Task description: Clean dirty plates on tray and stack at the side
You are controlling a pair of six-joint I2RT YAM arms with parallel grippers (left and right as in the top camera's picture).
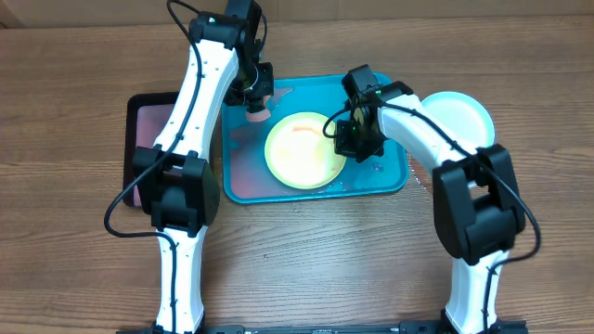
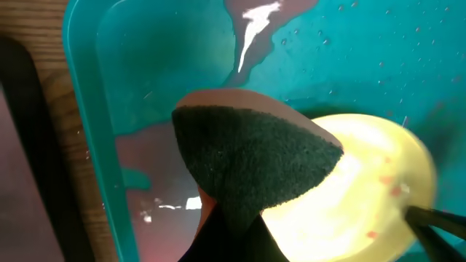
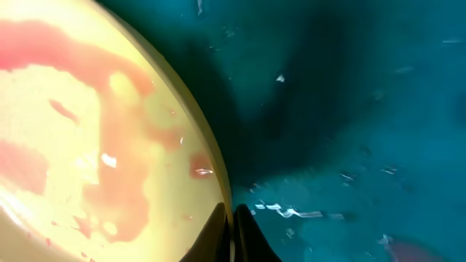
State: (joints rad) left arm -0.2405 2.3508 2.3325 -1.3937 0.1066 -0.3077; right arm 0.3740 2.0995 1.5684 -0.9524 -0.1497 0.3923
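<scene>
Step in hand, as judged: scrubbing of the second or third dish. The yellow-green round plastic plate (image 1: 304, 150) lies face up inside the large turquoise rectangular plastic tray (image 1: 385, 181), about at the tray's middle. Reddish smears show on the plate's face in the right wrist view, so cleaning is not complete. The right gripper (image 1: 355, 139) sits at the plate's right rim. Its fingers are drawn nearly together with the rim running between them, so it appears clamped on that rim to steady the plate. The left gripper (image 1: 255, 102) is clenched on a pink sponge with a dark scouring face (image 2: 255, 160), held over the tray's left part just beside the plate's upper-left edge. Whether the sponge touches the plate cannot be told. Pinkish water (image 2: 156, 182) pools on the tray floor. A pale round plate (image 1: 459, 116) rests on the wooden table (image 1: 74, 269) beside the tray's right end; whether it is one plate or a stack cannot be told. A small black tray with pinkish inside (image 1: 148, 139) lies to the left. The next move calls for bringing the scouring face onto the smears while the rim hold stays firm. The plate, being round, has no long axis. The tray's long axis runs side to side across the table.
</scene>
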